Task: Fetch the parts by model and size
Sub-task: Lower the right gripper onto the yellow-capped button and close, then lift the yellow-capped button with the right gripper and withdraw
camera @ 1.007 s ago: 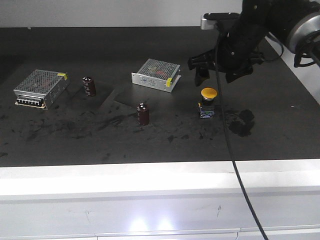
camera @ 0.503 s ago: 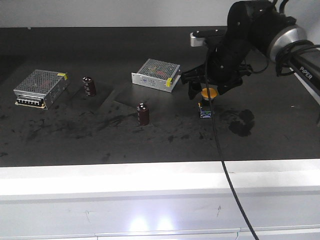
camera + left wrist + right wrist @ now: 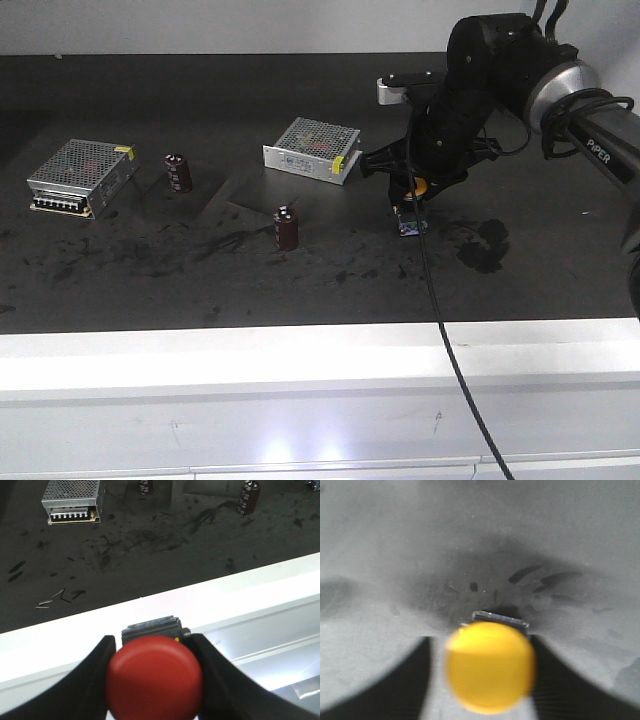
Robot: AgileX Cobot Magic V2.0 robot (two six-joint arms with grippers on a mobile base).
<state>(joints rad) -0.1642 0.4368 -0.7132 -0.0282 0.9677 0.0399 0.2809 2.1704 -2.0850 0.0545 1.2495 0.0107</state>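
right wrist-mounted: right gripper [image 3: 479,640], jaws spread, flanks yellow-capped switch [image 3: 490,672].

Electronics lab; power supplies [image 3: 82,175]; capacitors [image 3: 287,227]

Right hand [image 3: 415,190] low over yellow-capped switch [image 3: 409,222], fingers spread either side of cap.

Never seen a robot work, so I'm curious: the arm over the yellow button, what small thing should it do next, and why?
Probably close the right gripper on the yellow-capped switch: the cap sits between its open fingers, a gap showing on one side, and the switch stands on the table.
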